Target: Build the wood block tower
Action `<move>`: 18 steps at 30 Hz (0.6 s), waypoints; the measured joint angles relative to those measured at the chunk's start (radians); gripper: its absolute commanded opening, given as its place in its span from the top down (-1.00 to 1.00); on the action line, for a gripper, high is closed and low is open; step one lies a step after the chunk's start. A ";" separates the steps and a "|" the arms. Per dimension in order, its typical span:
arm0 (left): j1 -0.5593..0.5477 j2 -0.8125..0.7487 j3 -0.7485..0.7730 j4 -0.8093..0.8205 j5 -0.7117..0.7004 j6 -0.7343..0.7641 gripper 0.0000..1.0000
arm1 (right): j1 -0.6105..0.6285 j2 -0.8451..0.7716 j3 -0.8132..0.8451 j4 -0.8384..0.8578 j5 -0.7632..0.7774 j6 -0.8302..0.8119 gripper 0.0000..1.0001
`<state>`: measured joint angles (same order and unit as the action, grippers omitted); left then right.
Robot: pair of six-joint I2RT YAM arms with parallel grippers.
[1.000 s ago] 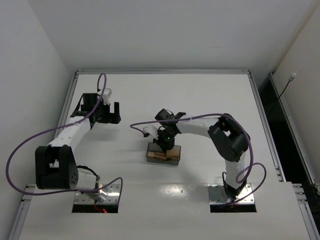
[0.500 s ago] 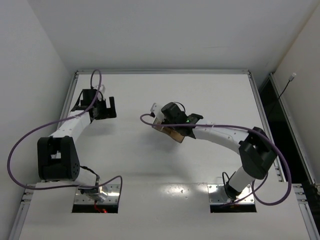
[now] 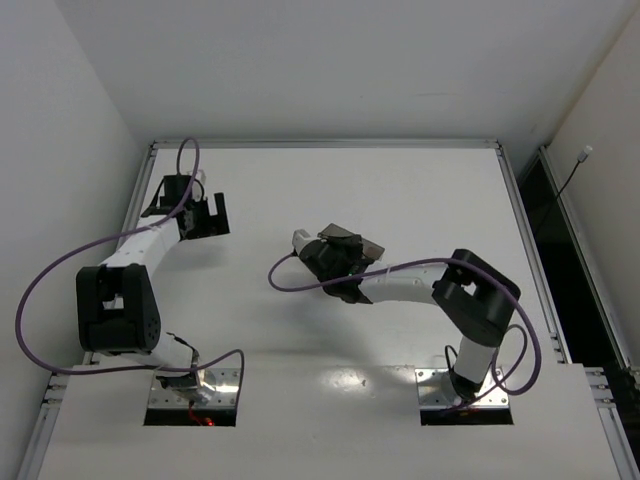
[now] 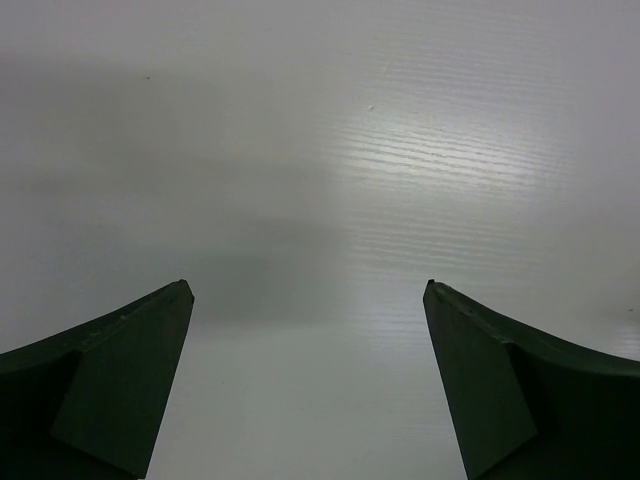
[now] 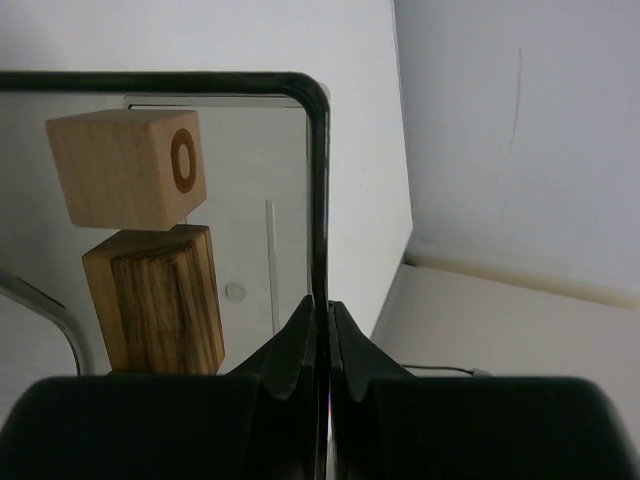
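Right pincer [image 5: 320,304]: jaws together, clamped on the thin side wall of the dark translucent box [image 5: 318,180], one finger on each face of it. The grip sits on the straight stretch of rim below the box's rounded corner.

Wood blocks, seen through my right wrist camera: two lie inside the box. A pale block [image 5: 125,165] carries a brown ring mark on one face. A darker grained block [image 5: 160,300] sits next to it, and their edges appear to meet. Neither touches my fingers, though one finger is on their side of the box wall.

Overhead, the box reads as a dark shape at my right wrist, near the middle of the bench [image 3: 420,190]. I cannot make out the blocks from there, nor whether the box rests on the bench or hangs above it.

Left pincer [image 4: 308,288]: jaws spread wide, nothing between them, only white bench below. It sits toward the far left of the bench, well apart from the box.
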<state>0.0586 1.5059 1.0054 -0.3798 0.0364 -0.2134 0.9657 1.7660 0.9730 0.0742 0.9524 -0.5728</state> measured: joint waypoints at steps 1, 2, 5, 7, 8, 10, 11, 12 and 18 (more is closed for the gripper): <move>0.002 0.000 0.000 -0.001 0.000 0.000 -0.98 | 0.006 0.010 -0.021 0.007 0.019 -0.009 1.00; 0.003 0.000 0.000 -0.002 -0.001 0.000 -0.98 | 0.013 0.016 -0.039 0.013 0.039 -0.016 1.00; 0.004 0.000 0.004 -0.007 -0.002 0.002 -0.98 | 0.039 0.021 -0.081 0.039 0.085 -0.035 1.00; 0.004 0.000 0.010 -0.010 -0.001 0.003 -0.98 | 0.056 0.021 -0.101 0.090 0.117 -0.053 1.00; 0.004 0.000 0.011 -0.011 -0.001 0.003 -0.98 | 0.065 0.021 -0.112 0.121 0.130 -0.062 1.00; 0.004 0.000 0.013 -0.011 -0.001 0.003 -0.98 | 0.079 0.021 -0.130 0.174 0.153 -0.077 1.00; 0.004 0.000 0.013 -0.012 -0.001 0.003 -0.98 | 0.087 0.021 -0.140 0.203 0.165 -0.083 1.00; 0.004 0.000 0.013 -0.013 0.000 0.002 -0.98 | 0.093 0.021 -0.152 0.232 0.172 -0.093 1.00; 0.004 -0.001 0.013 -0.014 -0.001 0.003 -1.00 | 0.035 0.106 -0.224 0.581 0.220 -0.300 1.00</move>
<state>0.0628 1.5051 1.0183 -0.3939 0.0353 -0.2108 1.0008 1.8721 0.7486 0.6556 1.1728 -0.8730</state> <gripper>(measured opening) 0.988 0.009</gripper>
